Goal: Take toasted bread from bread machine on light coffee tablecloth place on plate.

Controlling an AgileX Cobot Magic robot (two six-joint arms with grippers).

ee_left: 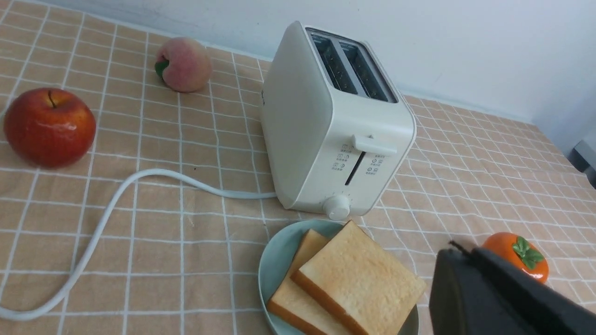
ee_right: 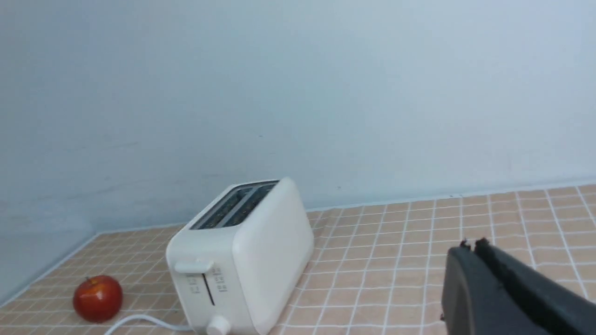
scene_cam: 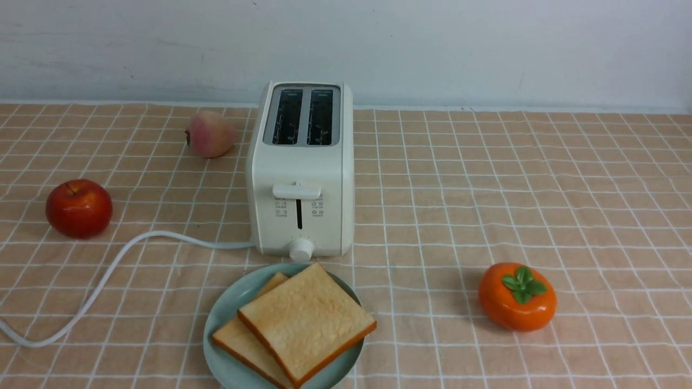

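Two slices of toasted bread (scene_cam: 305, 320) (ee_left: 356, 281) lie overlapping on the mint plate (scene_cam: 227, 319) (ee_left: 274, 265), just in front of the cream bread machine (scene_cam: 301, 173) (ee_left: 326, 125) (ee_right: 242, 260). Both of its slots look empty and dark. All of this rests on the light coffee tablecloth (scene_cam: 459, 205). Neither arm shows in the front view. My left gripper (ee_left: 458, 246) is shut with nothing in it, off to the side of the plate. My right gripper (ee_right: 471, 244) is shut and empty too, raised well to the side of the bread machine.
A red apple (scene_cam: 79, 208) and a peach (scene_cam: 210, 133) lie left of the bread machine. An orange persimmon (scene_cam: 517, 297) sits to the right of the plate. The white cord (scene_cam: 108, 275) trails left across the cloth. A pale wall closes off the back.
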